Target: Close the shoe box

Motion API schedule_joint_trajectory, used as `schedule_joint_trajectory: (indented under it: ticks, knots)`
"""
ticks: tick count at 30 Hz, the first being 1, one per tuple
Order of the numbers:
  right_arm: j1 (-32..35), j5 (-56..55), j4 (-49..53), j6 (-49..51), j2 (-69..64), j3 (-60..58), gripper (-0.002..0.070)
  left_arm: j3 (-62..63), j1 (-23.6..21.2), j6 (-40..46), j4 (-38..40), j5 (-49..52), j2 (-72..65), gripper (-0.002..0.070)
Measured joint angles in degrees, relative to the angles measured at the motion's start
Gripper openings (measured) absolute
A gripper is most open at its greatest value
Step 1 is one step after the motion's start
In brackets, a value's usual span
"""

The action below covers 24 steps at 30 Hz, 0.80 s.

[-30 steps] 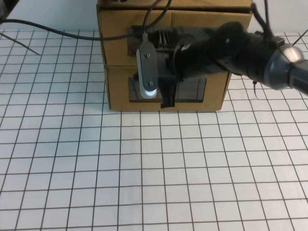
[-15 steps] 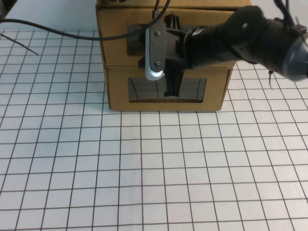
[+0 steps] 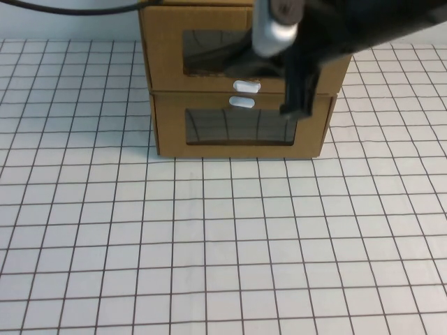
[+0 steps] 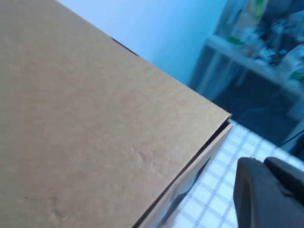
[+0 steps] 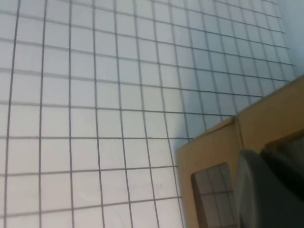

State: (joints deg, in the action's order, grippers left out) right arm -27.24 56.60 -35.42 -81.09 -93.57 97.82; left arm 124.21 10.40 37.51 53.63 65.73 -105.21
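high view: shoe box sits atop twin box; my right gripper is before its front, beside pull tab.
left wrist view: my left gripper is off its top corner.
right wrist view: mostly gridded table, box front at lower right.
both jaws' state: closed.
likely light, stiff cardboard; push flat on the front.

A white table ruled with a dark grid carries two stacked cardboard boxes at its far middle. Only the lower box, window in front and white tab above it, rests directly on the surface. The shoe box sits on that box, tab below its window.

The right gripper hangs in front of the boxes' right half; the left gripper is beside the stack's top corner.
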Motion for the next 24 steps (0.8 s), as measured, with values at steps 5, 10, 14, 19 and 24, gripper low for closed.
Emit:
schedule_joint_trajectory:
  ticks: [5,10,14,19,24]
  knots:
    - [0.0,-1.1,8.0,23.4,8.3,0.0,-0.0014,0.0,-0.5,-0.7,-10.7,3.8,8.3,-0.0005]
    - [0.1,4.9,15.1,35.9,16.1,0.1,-0.0014,0.0,-0.8,-2.1,-12.2,6.6,14.4,-0.0005]
    - [0.1,8.1,16.5,44.7,21.5,-2.0,-0.0014,0.0,-0.8,-6.9,-17.1,6.9,19.1,-0.0005]
    - [0.1,-1.4,17.4,53.6,31.9,-13.4,-0.0014,-1.8,-0.8,-11.8,-27.4,7.1,25.6,-0.0005]
    - [0.1,-18.4,20.5,60.9,44.2,-31.9,-0.0014,-11.7,-0.8,-11.4,-29.8,7.2,33.4,-0.0005]
